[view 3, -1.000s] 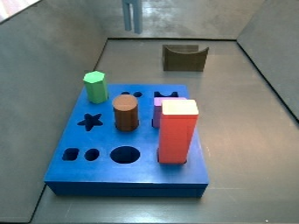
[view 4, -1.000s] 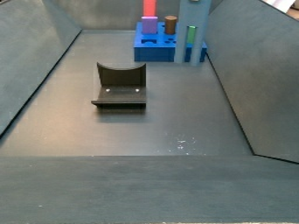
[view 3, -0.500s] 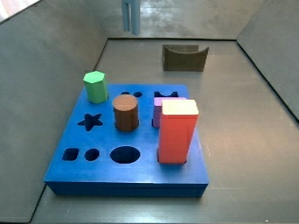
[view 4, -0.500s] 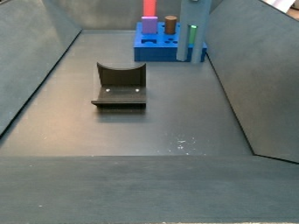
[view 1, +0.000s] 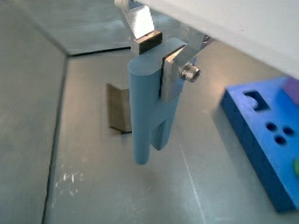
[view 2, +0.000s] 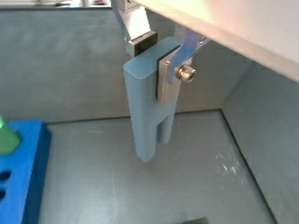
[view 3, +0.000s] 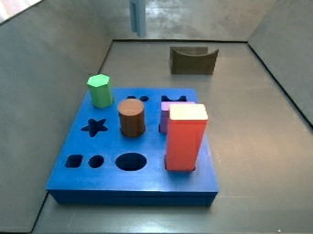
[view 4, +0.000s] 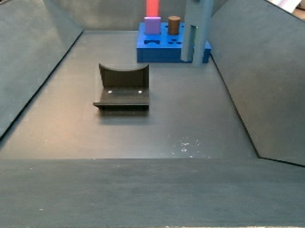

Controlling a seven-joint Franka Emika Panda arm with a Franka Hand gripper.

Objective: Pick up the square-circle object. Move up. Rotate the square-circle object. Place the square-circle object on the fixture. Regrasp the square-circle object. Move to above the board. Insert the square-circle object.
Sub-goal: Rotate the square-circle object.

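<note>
One slim grey-blue peg, the square-circle object [view 1: 153,105], hangs upright in your gripper [view 1: 149,54], clamped near its top and raised clear of the floor. Below and to one side sit the empty fixture [view 4: 123,87] and the board [view 1: 268,136]. By this view, pickup and lift look done; rotation, fixture placement, regrasp and insertion remain.
</note>
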